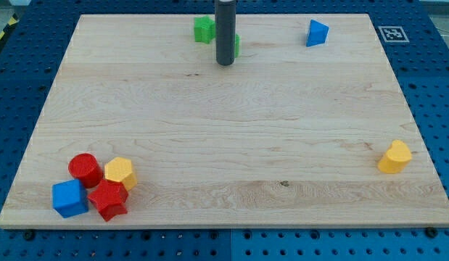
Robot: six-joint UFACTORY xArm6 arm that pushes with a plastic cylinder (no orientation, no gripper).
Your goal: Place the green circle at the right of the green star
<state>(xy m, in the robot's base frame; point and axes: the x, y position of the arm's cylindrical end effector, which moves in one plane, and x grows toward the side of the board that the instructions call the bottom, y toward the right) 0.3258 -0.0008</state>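
The green star [204, 29] lies near the view's top edge of the wooden board, left of centre. The green circle [236, 45] sits just to its right and slightly lower, mostly hidden behind my dark rod. My tip [224, 64] rests on the board right below the green circle, close to it or touching it; I cannot tell which. The star and circle lie close together, with the rod covering the space between them.
A blue triangle [317, 33] lies at the top right. A yellow heart [394, 157] lies near the right edge. At the bottom left cluster a red circle [85, 167], a yellow hexagon [120, 172], a red star [108, 199] and a blue cube [69, 199].
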